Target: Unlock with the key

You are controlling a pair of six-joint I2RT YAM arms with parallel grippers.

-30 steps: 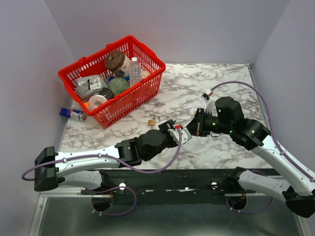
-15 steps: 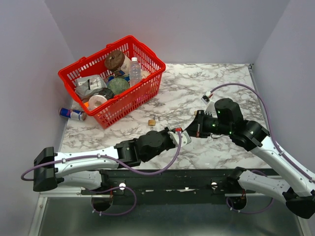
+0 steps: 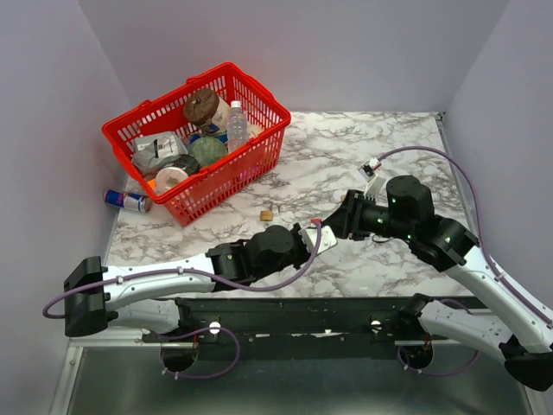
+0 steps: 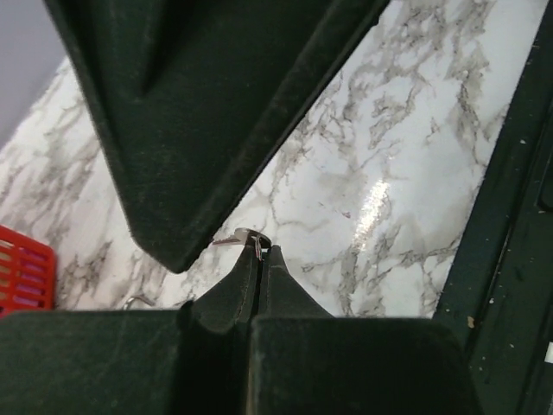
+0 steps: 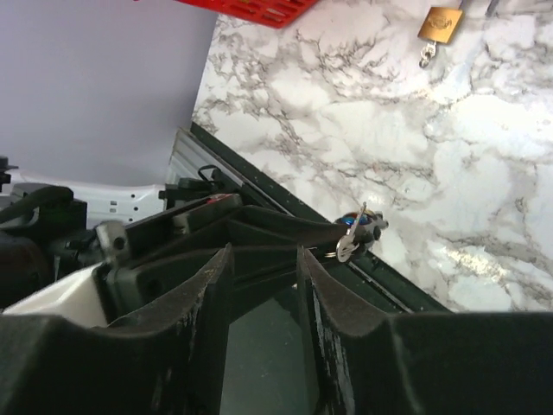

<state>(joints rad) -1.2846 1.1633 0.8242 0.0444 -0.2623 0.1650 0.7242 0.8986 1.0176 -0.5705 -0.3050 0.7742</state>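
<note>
The key [image 5: 352, 239], a tiny thing with a dark head and a short silver blade, sticks out of the tips of my left gripper [image 4: 260, 252], which is shut on it. A bit of its metal shows as the key [image 4: 239, 235] just above those tips. My right gripper [image 5: 263, 252] stands open right beside it, holding nothing. From above, the left gripper [image 3: 321, 232] and right gripper [image 3: 337, 223] meet tip to tip over the marble, near the front. The small brass padlock [image 3: 267, 213] lies on the table left of them, seen far off as the padlock [image 5: 439, 23].
A red basket [image 3: 233, 177] full of groceries stands at the back left, with a can [image 3: 125, 201] lying beside it. The black mounting rail [image 3: 328, 311] runs along the near table edge. Grey walls close the sides.
My left gripper closed on the key. My right gripper then opened and let it go.
</note>
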